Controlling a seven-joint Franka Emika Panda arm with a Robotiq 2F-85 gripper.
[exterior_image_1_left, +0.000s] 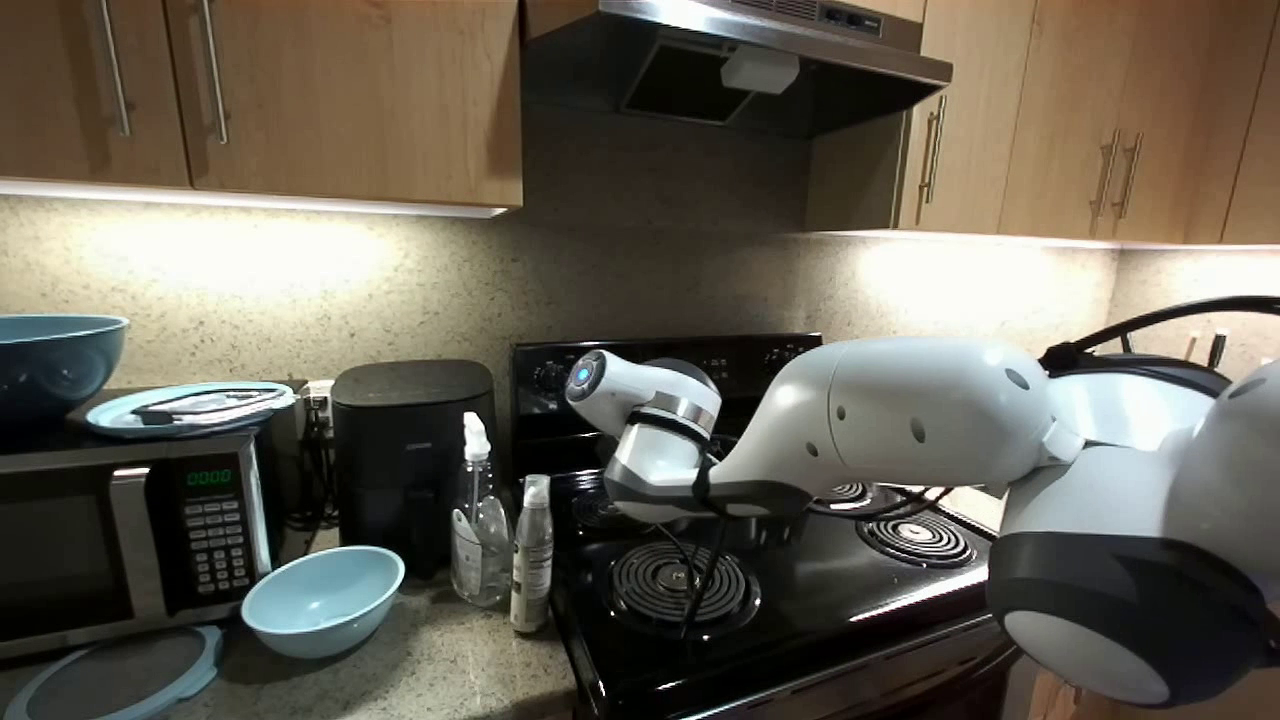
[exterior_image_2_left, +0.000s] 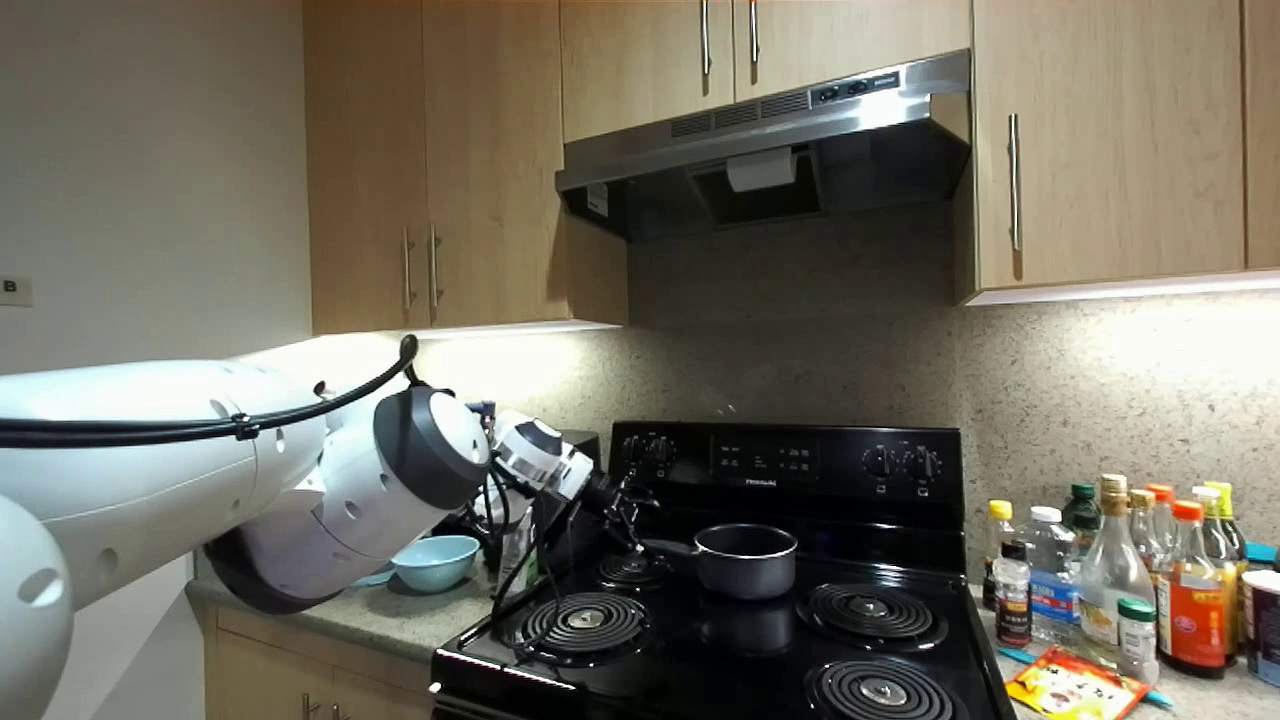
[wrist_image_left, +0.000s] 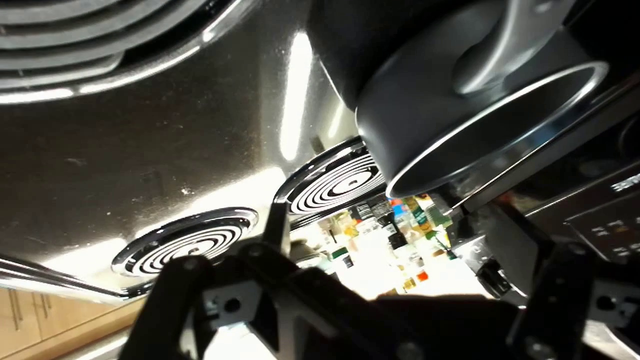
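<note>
Where the black stove (exterior_image_2_left: 735, 665) fills the middle of an exterior view, the white robot arm (exterior_image_2_left: 345, 510) reaches in from the left edge toward its rear. A dark saucepan (exterior_image_2_left: 748, 575) stands upright at the back of the stove top, between two coil burners (exterior_image_2_left: 872, 610). It lies ahead of the end effector (wrist_image_left: 392, 215) and off to one side, outside the gap between the fingers (wrist_image_left: 279, 232); its handle (exterior_image_2_left: 670, 548) points back toward them and, in the wrist view, runs out through the top edge.

The end effector is spread wide: a broad space shows between its two fingers, with just the distant background seen through it, so it grips nothing. Its tips hang near the handle's free end, though dark parts against a dark stove make it impossible to say whether they touch.

In an exterior view the arm's wrist (exterior_image_1_left: 660, 440) blocks the sight of the end effector, and the saucepan is mostly lost behind the arm as well. Smallest, and hardest to read, are the bottles (exterior_image_2_left: 1190, 600) beside the stove: glare in the wrist view washes them into patches of white and colour, and their labels cannot be made out there.
</note>
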